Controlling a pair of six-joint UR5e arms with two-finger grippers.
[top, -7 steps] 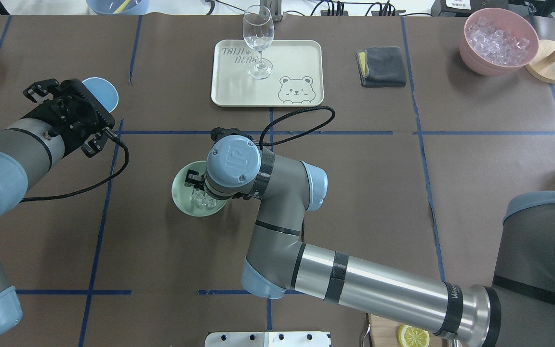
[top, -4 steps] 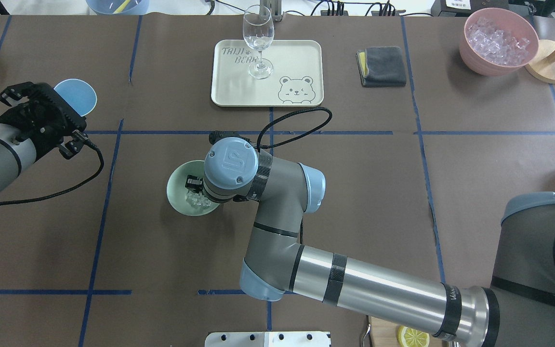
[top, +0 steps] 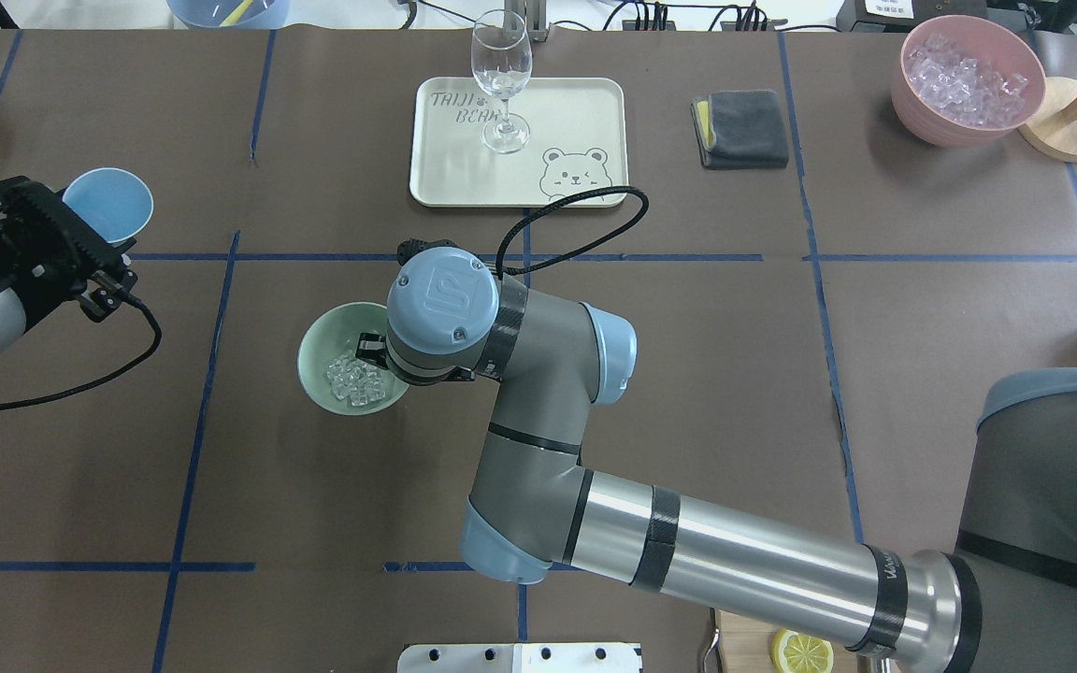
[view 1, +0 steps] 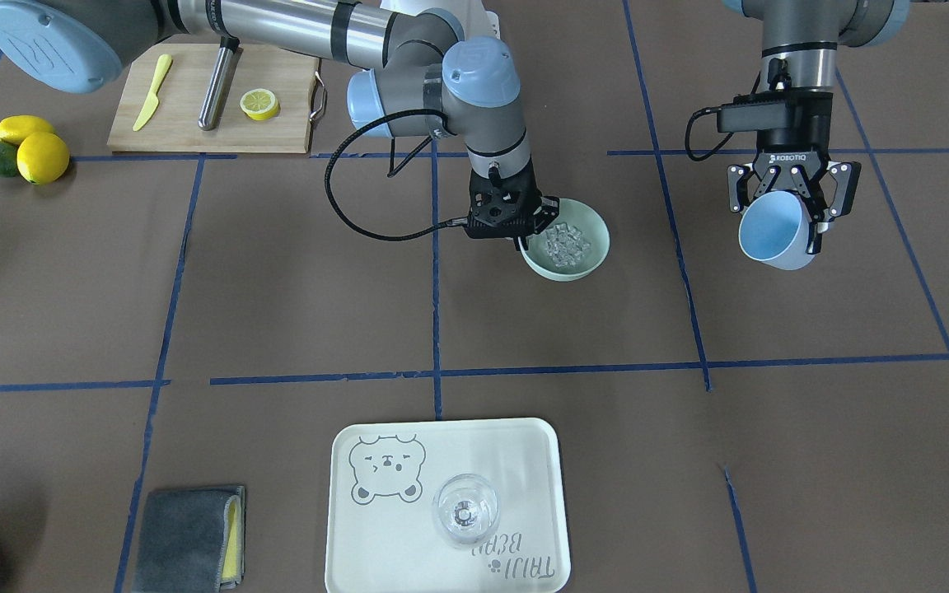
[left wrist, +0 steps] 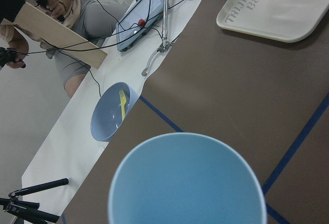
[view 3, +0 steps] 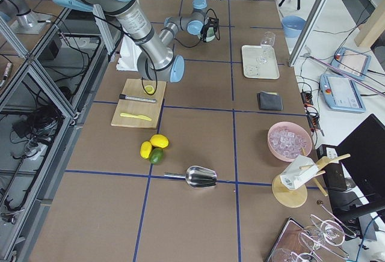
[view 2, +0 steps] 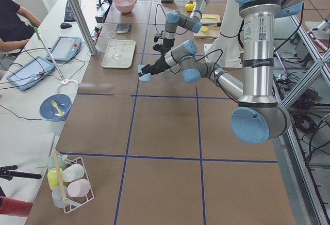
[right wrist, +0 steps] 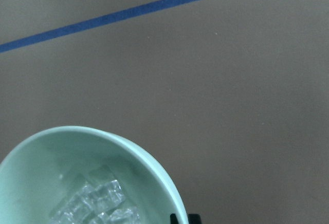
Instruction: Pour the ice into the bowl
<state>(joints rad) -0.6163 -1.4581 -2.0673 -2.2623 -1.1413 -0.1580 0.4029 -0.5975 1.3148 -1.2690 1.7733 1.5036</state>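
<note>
Front-facing view: right gripper (view 1: 523, 231) pinches the rim of the bowl (view 1: 582, 269) holding ice (view 1: 565, 239); left gripper (view 1: 783, 211) clasps a blue cup (view 1: 773, 240).

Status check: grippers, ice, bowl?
Left gripper shut on blue cup, cup empty. Right gripper shut on bowl at its rim. Ice in bowl. Nothing else near bowl.
</note>
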